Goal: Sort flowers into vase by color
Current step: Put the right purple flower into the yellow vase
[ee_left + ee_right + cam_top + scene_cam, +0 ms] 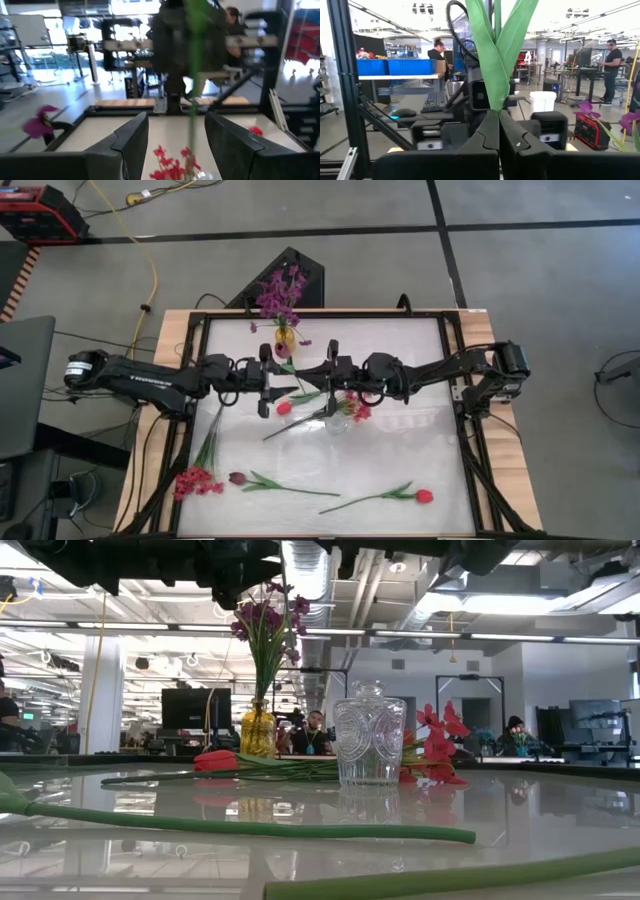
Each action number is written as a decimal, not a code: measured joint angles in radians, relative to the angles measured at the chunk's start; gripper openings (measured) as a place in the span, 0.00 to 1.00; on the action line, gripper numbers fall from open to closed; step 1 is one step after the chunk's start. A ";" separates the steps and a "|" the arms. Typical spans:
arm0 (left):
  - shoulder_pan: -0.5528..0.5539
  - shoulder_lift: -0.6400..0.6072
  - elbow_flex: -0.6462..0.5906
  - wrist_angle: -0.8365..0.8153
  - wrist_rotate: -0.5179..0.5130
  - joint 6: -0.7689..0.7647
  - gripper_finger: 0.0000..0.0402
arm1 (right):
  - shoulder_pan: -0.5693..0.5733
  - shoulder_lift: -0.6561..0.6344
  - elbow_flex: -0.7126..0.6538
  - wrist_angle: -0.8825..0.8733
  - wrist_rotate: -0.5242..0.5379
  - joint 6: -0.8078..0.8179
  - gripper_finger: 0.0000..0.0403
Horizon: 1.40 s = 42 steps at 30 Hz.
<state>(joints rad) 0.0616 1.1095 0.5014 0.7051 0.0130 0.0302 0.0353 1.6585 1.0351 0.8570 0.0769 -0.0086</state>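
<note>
Right pincer (pixel 497 131) is closed on a green stem (pixel 497 55) above the clear vase (pixel 338 420); left pincer (pixel 175 145) stands wide, holding nothing.

Both pincers meet over the middle of the tabletop (pixel 420 370). The held stem could slip or miss the narrow vase mouth, because the flower is long and light. A red tulip (pixel 283 408) lies beside the vase; another red tulip (pixel 423 496), a maroon tulip (pixel 237 478) and a red cluster (pixel 198 481) lie at the near edge. Purple sprays (pixel 282 292) stand in the yellow vase (pixel 285 338). The surface is glossy white. Beyond is an open workshop with desks and people.
</note>
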 joint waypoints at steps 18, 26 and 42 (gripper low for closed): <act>0.052 0.001 0.000 0.105 0.070 -0.080 0.46 | -0.021 0.000 0.000 0.012 0.000 0.000 0.04; 0.052 0.001 0.000 0.128 0.069 -0.079 0.46 | -0.025 0.000 0.000 0.020 0.001 0.000 0.04; 0.052 0.081 0.060 0.140 0.099 -0.080 0.45 | -0.023 0.000 0.000 0.021 0.003 -0.026 0.04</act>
<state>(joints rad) 0.1135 1.1904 0.5613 0.8448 0.1116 -0.0498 0.0128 1.6585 1.0351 0.8777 0.0795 -0.0345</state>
